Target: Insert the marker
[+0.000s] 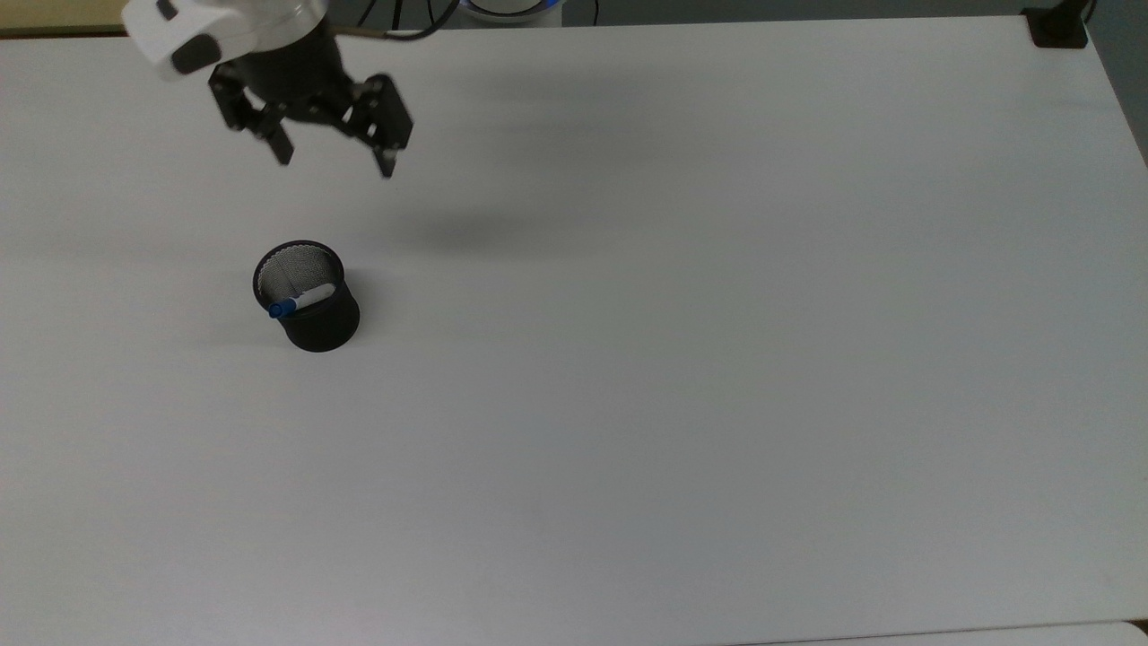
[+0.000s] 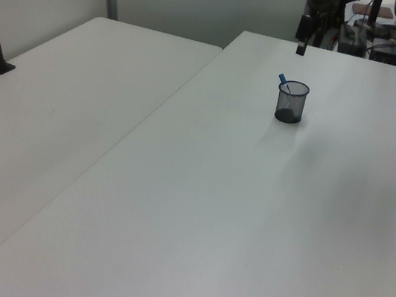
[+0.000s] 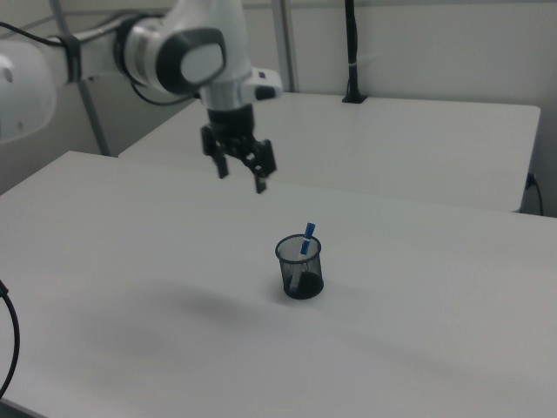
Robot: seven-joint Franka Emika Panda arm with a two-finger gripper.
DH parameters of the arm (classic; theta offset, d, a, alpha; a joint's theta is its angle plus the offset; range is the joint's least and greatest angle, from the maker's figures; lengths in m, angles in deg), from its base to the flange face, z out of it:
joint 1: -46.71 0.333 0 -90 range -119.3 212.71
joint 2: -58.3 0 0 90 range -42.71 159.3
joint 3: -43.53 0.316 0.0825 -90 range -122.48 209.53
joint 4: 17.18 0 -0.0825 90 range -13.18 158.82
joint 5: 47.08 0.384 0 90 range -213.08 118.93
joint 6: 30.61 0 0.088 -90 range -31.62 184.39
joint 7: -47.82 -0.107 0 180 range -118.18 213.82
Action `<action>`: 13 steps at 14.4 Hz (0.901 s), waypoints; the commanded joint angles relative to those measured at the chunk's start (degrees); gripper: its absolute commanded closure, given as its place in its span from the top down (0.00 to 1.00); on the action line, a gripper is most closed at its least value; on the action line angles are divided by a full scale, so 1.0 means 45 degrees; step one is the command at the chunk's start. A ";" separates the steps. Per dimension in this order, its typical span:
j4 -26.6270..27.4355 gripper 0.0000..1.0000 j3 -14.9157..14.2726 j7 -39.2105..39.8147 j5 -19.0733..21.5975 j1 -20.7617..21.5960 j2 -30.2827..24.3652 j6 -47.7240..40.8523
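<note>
The marker (image 1: 300, 299) stands tilted inside the black mesh cup (image 1: 312, 314), its blue end leaning on the rim at the top view's left. In the right view the marker (image 3: 305, 241) pokes its blue top above the cup (image 3: 300, 268); in the left view the marker (image 2: 284, 81) sticks out of the cup (image 2: 291, 103) too. My gripper (image 1: 334, 165) hangs open and empty, well above and behind the cup, near the table's far edge. The right view shows the gripper (image 3: 241, 178) raised up and to the left of the cup.
The cup stands on a wide white table (image 1: 682, 341). A second white table (image 2: 58, 126) adjoins it at the left view's left. A black post clamp (image 1: 1058, 27) sits on the far right corner in the top view.
</note>
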 commanded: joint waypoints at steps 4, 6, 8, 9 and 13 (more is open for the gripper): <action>-0.0352 1.00 0.0885 -0.0165 -0.0564 0.0335 -0.0888 -0.2848; -0.0216 1.00 0.0925 -0.0592 -0.0856 0.0295 -0.0869 -0.2790; -0.0137 1.00 0.1138 -0.0810 -0.1208 -0.0190 -0.0811 -0.2654; -0.0060 1.00 0.1488 -0.0791 -0.1229 -0.0561 -0.0810 -0.2498; -0.0059 1.00 0.2155 -0.0908 -0.1423 -0.1267 -0.0810 -0.2360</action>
